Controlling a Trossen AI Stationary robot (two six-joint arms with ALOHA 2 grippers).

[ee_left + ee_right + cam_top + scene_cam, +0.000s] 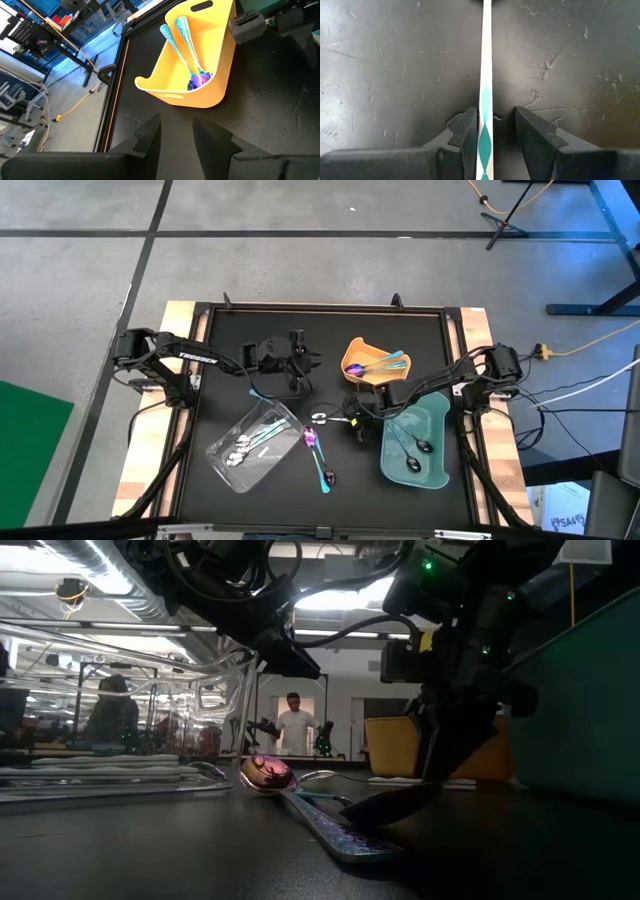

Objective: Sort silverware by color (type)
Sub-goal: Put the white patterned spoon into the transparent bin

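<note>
My right gripper (355,420) (495,120) points steeply down at the table's middle, open. Its fingers stand on either side of the thin handle (485,75) of a silver spoon (325,418) that lies flat on the black table. My left gripper (300,365) (176,127) hovers open and empty at the far middle, facing the yellow tray (200,95). An iridescent spoon with a pink head (310,438) (265,772) and a dark-headed spoon with a teal handle (325,473) lie on the table near the front. My right gripper comes from above with its fingers astride the silver spoon's handle (485,107), which runs along the gap between them. The handle lies close beside one finger (469,132); I cannot tell whether that finger touches it. The spoon rests on the table.
The clear tray (228,463) at front left holds silver spoons. The yellow tray (360,350) at the far middle holds iridescent spoons (186,47). The teal tray (440,442) at right holds dark-headed spoons. A person stands in the room beyond the table (294,725).
</note>
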